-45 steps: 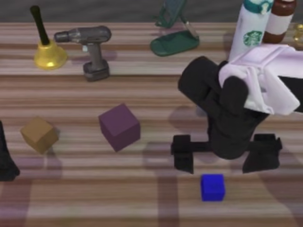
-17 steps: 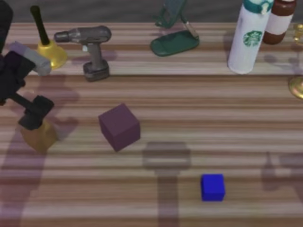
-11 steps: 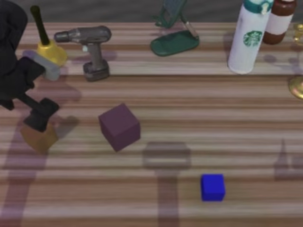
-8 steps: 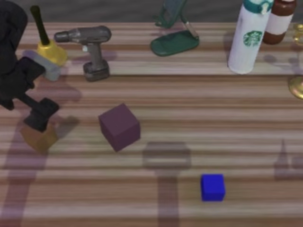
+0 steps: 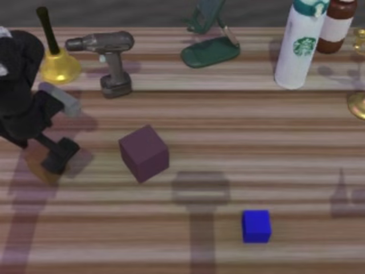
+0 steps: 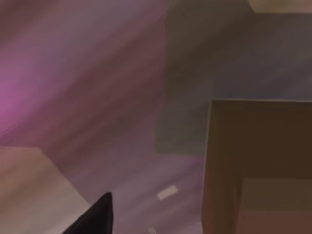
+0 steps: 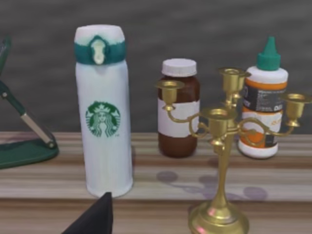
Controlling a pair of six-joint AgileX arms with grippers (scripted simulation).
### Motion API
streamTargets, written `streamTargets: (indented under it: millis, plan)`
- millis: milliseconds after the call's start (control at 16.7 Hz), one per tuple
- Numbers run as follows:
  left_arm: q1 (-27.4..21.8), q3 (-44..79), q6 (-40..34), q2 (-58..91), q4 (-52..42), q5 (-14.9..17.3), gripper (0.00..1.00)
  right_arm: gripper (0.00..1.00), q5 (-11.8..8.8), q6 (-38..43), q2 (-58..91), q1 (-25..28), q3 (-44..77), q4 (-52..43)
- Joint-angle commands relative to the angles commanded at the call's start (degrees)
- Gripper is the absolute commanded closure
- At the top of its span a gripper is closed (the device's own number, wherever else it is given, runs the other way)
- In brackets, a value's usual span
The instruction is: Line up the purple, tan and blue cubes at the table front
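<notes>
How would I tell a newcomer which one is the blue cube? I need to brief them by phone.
Start at the striped wooden table and go to its front edge, right of centre. The blue cube sits there alone, well clear of the bigger dark purple cube. It is the smallest cube and the only bright blue thing.

Your left gripper (image 5: 48,154) covers most of the tan cube (image 5: 35,169) at the top view's left; only a sliver shows, and you can't tell whether the fingers touch it. In the left wrist view that cube (image 6: 258,165) runs off the frame's lower right edge. At the top view's right edge, the candelabra (image 5: 357,105) is cut off. Your right gripper is out of the top view, low off the table's front edge.
</notes>
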Motion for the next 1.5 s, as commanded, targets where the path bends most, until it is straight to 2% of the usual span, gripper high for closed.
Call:
streamTargets:
  millis: [180, 480, 1260, 1500]
  plan:
    - [0.0, -3.1, 0.0, 2.8, 5.7, 0.0, 0.0, 0.0, 0.0, 0.0, 0.0, 0.0, 0.0, 0.0]
    - [0.0, -3.7, 0.1, 3.3, 6.6, 0.0, 0.0, 0.0, 0.0, 0.0, 0.0, 0.0, 0.0, 0.0]
    - [0.0, -3.7, 0.1, 3.3, 6.6, 0.0, 0.98, 0.0, 0.0, 0.0, 0.0, 0.0, 0.0, 0.0]
    - [0.0, -3.7, 0.1, 3.3, 6.6, 0.0, 1.0, 0.0, 0.0, 0.0, 0.0, 0.0, 0.0, 0.0]
